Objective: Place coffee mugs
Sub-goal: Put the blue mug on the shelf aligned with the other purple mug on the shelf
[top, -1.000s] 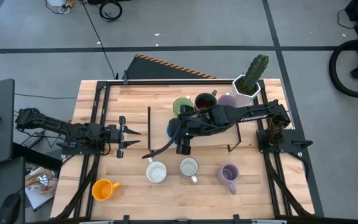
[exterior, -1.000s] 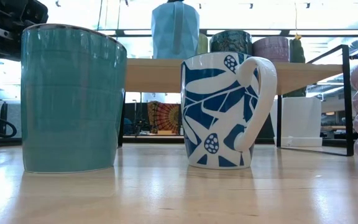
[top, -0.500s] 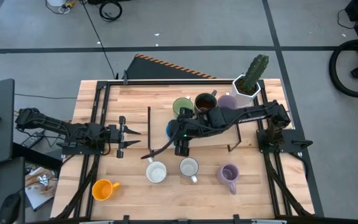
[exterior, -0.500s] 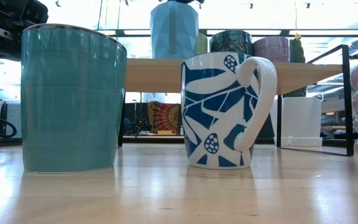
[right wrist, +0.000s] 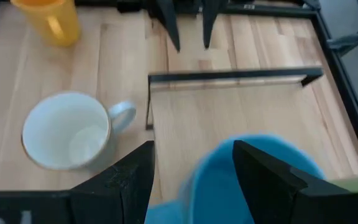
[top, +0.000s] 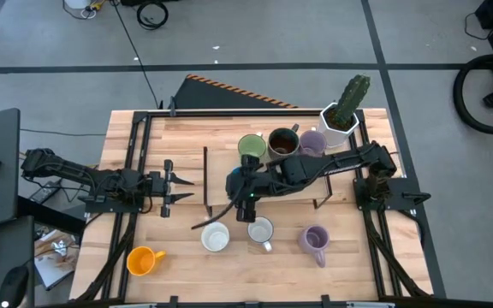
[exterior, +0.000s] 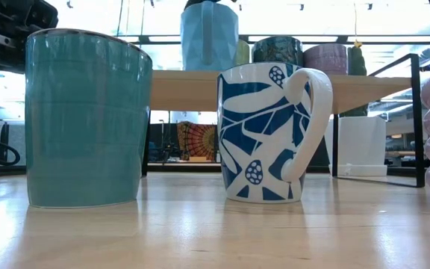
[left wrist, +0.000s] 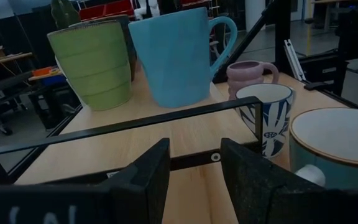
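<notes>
Right claw [right wrist: 191, 165] open at blue mug [right wrist: 257, 177], mug half hidden, left claw [left wrist: 191, 168] apart

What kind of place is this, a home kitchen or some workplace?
Most likely a robotics lab or workshop, not a kitchen: a wooden table with black metal frame rails stands on a grey concrete floor, with loose black cables and a vacuum cleaner nearby.

White cactus pot [top: 339, 119] on table's [top: 191, 145] corner — black shelf frame [top: 205, 175] mid-table.
</notes>
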Controlling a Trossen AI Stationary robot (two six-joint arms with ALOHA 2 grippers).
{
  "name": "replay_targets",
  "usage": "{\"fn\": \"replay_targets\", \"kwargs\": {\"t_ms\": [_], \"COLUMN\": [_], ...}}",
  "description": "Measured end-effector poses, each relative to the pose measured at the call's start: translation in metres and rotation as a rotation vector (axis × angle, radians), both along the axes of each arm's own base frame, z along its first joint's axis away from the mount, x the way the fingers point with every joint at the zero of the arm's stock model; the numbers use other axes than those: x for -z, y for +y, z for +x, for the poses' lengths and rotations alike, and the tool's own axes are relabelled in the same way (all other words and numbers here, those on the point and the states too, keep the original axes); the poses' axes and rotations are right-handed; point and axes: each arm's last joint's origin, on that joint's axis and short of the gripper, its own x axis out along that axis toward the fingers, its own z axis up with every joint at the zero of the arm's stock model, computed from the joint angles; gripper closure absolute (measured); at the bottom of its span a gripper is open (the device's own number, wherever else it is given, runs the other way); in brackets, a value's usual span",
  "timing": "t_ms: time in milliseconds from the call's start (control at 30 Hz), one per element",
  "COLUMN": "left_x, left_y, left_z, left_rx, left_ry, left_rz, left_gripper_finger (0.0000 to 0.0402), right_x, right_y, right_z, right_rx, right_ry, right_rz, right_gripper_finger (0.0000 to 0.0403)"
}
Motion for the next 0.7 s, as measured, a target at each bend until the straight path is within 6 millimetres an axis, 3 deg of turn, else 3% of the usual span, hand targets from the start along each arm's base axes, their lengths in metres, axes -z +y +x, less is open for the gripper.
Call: {"fn": "replay_targets", "kwargs": {"t_ms": [400, 700], "left_x": [0.001, 0.001], "left_y": [0.0, 0.0], "left_z": [0.0, 0.0], "left_rx": [0.0, 0.0], "left_ry": [0.01, 0.011], "left_rz": [-0.003, -0.004], "left_gripper_finger": [0.0253, 0.0253], "right_x": [0.01, 0.013], "right_y": [-0.005, -0.015], "right_z": [0.0, -0.004], "right_rx": [0.044, 0.081], "right_ry": [0.07, 0.133], "right_rz": [0.0, 0.089], "right_gripper_finger": [0.0183, 0.0216]}}
